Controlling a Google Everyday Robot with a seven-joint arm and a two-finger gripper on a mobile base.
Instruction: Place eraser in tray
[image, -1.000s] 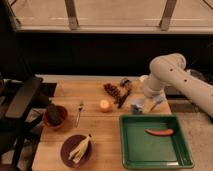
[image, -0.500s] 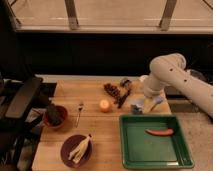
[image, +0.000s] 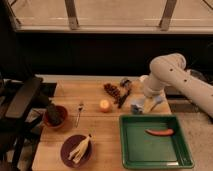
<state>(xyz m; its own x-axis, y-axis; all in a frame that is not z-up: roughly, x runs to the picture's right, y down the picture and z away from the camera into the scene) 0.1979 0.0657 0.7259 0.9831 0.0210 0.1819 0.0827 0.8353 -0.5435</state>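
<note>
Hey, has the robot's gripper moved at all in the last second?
No. The gripper hangs at the same spot as before, just beyond the far rim of the green tray, near the middle of that rim.

1. The tray (image: 145, 148) lies at the front right of the table (image: 102, 127); a sausage-shaped thing (image: 159, 132) lies in it.
2. The gripper (image: 145, 106) hangs just behind the tray's back rim.
3. The plate (image: 67, 146) lies at the front left, and the bowl (image: 61, 120) is behind it.

Wooden table (image: 102, 126), dark wall (image: 75, 55) behind, framed window (image: 117, 11) above; black chair (image: 22, 97) left
</note>
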